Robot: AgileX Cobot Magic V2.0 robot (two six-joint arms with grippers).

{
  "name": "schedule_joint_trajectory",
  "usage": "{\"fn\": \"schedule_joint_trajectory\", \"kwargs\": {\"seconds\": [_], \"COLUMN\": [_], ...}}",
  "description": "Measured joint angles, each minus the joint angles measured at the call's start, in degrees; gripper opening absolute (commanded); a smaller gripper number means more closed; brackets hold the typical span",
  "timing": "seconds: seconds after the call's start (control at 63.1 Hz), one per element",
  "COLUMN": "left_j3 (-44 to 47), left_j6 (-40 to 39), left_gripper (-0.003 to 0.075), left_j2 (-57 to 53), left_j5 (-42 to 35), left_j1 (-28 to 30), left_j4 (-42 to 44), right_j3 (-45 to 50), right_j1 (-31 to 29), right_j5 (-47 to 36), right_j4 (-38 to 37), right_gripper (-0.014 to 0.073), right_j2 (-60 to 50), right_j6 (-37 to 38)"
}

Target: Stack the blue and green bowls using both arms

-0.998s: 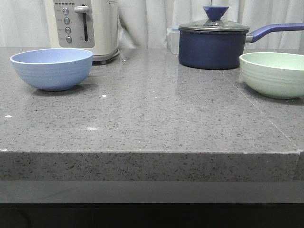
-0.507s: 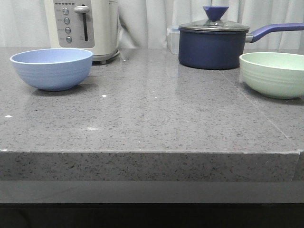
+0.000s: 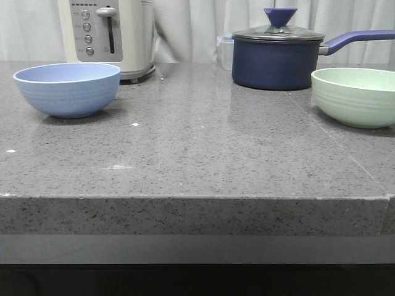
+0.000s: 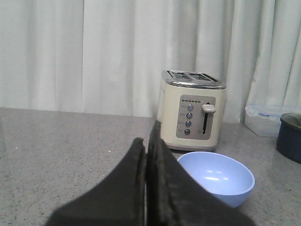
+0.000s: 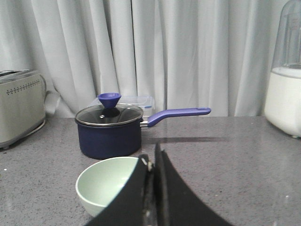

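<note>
Bowls unstacked: matte periwinkle-blue round bowl (image 3: 66,89) at nine o'clock, ridged mint-green round bowl (image 3: 356,95) at three. Both look light, rigid; I'd pinch rims. Left gripper (image 4: 146,155) and right gripper (image 5: 151,165) pressed together, empty.

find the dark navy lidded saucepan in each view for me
Front view: dark navy lidded saucepan at upper right, behind the pale mint-green bowl.
Left wrist view: only its edge shows at the far right.
Right wrist view: centre-left, behind the same bowl.
Shared landmark: cream toaster.
</note>
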Motion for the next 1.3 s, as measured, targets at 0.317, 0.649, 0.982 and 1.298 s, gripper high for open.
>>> {"fn": "schedule_joint_trajectory", "kwargs": {"seconds": [0.317, 0.649, 0.982, 1.298], "left_j3": [-15.92, -15.94, -15.94, -15.98], "left_j6": [0.00, 0.00, 0.00, 3.23], "left_gripper": [-0.0020, -0.0020, 0.0475, 0.0512], "left_j2": [19.10, 29.69, 34.61, 34.85], "left_j5": [15.16, 15.95, 12.76, 9.34], "left_j1": [0.00, 0.00, 0.00, -3.42], "left_j4": [0.00, 0.00, 0.10, -2.38], "right_j3": [-14.49, -14.51, -14.51, -19.92], "right_j1": [0.00, 0.00, 0.00, 0.00], "right_j5": [15.04, 17.38, 17.38, 23.22], "right_j4": [-1.80, -1.80, -1.80, -1.45], "right_gripper": [-0.0054, -0.0049, 0.0586, 0.0563], "right_j2": [17.06, 29.48, 34.93, 39.65], "right_j6": [0.00, 0.00, 0.00, 0.00]}}
